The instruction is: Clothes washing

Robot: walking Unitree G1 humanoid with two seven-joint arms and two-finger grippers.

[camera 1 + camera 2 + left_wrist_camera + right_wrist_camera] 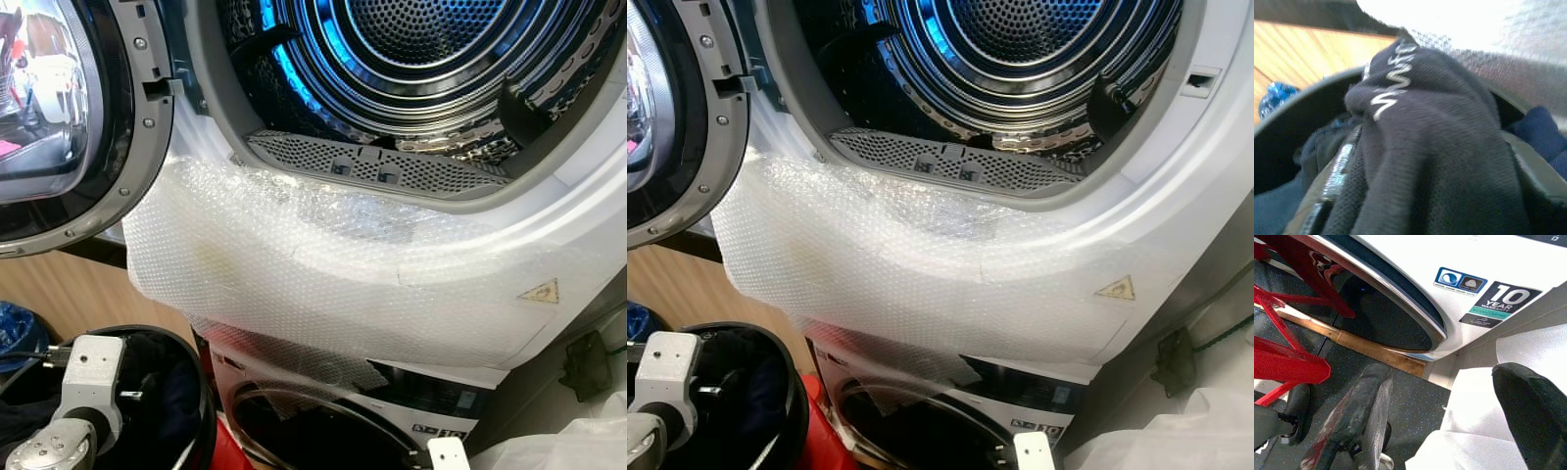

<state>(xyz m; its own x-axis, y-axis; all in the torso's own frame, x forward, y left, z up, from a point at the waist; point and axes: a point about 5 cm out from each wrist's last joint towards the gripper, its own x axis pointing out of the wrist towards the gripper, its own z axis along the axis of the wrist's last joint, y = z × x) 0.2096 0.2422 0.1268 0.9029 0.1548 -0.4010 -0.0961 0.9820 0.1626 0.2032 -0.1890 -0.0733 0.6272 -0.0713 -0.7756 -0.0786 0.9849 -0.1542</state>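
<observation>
I read "10 YEAR WARRANTY" on the white lower washing machine (1484, 264). My right gripper (1449, 416) hung spread. My left gripper was open around a dark knitted garment with white lettering (1420, 147) over the round black basket (201, 392).

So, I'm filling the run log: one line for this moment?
upper drum: door open, looks empty | left gripper: open around dark garment over black basket | right gripper: open, idle low

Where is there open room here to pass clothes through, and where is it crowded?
The upper drum is open and looks empty past the perforated lint filter, its door swung left. The black basket is crowded with dark garments around the left tool.
</observation>
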